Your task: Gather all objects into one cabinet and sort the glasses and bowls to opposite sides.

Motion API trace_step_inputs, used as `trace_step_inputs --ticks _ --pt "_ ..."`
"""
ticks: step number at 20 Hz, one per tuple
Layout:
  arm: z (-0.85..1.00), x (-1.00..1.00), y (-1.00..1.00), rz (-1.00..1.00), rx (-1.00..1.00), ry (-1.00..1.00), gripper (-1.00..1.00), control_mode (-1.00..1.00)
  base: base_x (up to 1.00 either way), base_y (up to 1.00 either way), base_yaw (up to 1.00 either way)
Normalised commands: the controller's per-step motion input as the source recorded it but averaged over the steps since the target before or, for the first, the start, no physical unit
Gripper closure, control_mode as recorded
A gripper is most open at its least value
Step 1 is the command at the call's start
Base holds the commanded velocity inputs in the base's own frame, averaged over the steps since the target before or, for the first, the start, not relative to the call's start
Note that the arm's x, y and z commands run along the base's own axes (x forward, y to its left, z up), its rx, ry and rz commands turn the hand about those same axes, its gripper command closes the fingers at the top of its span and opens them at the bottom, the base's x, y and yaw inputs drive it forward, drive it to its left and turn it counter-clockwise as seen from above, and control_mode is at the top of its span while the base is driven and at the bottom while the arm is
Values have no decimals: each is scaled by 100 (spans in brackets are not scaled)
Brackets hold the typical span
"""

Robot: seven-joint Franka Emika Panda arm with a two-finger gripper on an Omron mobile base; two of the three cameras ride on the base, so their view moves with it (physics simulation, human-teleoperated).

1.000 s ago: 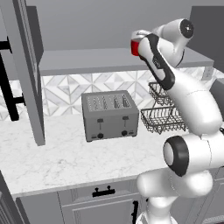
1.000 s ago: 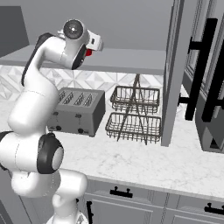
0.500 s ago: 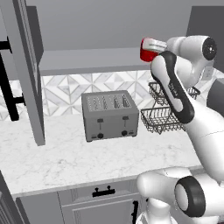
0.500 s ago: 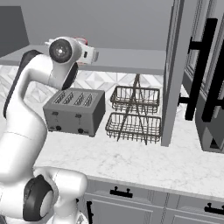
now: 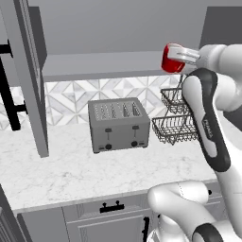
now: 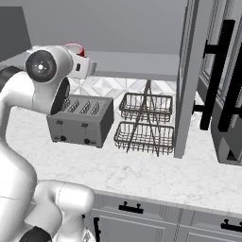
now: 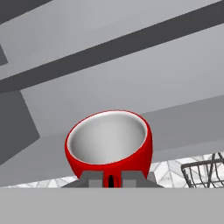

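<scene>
A white robot arm rises from the front of a simulated kitchen, ahead of grey lower cabinets with short black handles (image 5: pixel 112 206). Beyond them runs a pale marble worktop (image 5: pixel 71 175). On the worktop stands a grey four-slot toaster (image 5: pixel 118 124), and just beside it, on the arm's right, a two-tier dark wire basket rack (image 6: pixel 144 123). Behind both is a wall of white geometric tile.

Raised above the toaster and rack, the pincer (image 5: pixel 182 56) is clamped on a small glossy red cup (image 5: pixel 171 59). In the left base view the cup lies tilted on its side, mouth pointing right, in the air in front of the flat grey shelf (image 5: pixel 104 65) of the upper wall cabinet. In the hand view the red cup (image 7: pixel 109 143) sits just above the pincer, its pale grey inside facing the camera, with the shelf's underside beyond. Tall open cabinet doors with long black bar handles (image 6: pixel 216 75) stand at either side.
</scene>
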Motion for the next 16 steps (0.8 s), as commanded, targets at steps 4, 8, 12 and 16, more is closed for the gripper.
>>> trace_step_inputs --ticks 4,8,12,16 --pt "0 -97 -8 0 0 0 100 -100 0 0 0" --pt "0 -81 -13 -1 0 5 100 -100 0 0 0" --pt "0 -52 -2 -1 0 19 100 -100 0 0 0" --pt "0 -51 0 0 0 21 100 -100 0 0 0"
